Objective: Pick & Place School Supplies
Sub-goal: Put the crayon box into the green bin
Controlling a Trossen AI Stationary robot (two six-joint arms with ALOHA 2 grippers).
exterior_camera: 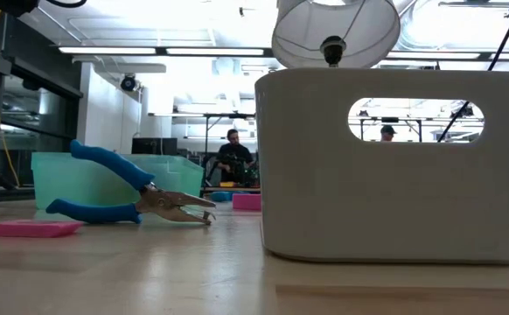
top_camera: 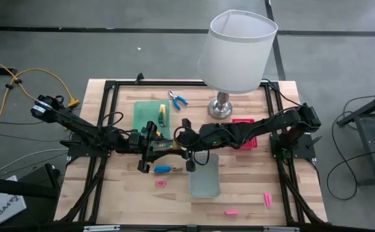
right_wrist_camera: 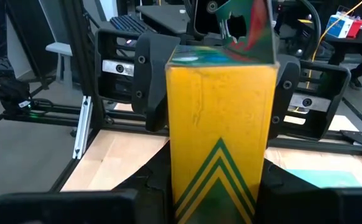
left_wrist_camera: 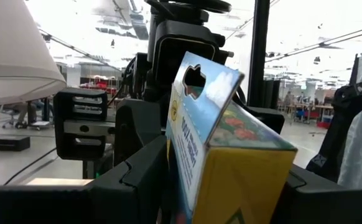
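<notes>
Crayon box (right_wrist_camera: 221,149), yellow-and-green cardboard, held aloft mid-desk (top_camera: 142,200) between left gripper (top_camera: 150,145) and right gripper (top_camera: 182,136), both jaws closed on it; judged light, thin-walled, crushable; best gripped across flat faces, gently.

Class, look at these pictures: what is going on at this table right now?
Both arms meet over the middle of the table. The left hand and the right hand each grip the same yellow-and-green box, as in a handover. Blue-handled pliers, a blue-handled screwdriver and pink bars lie loose.
</notes>
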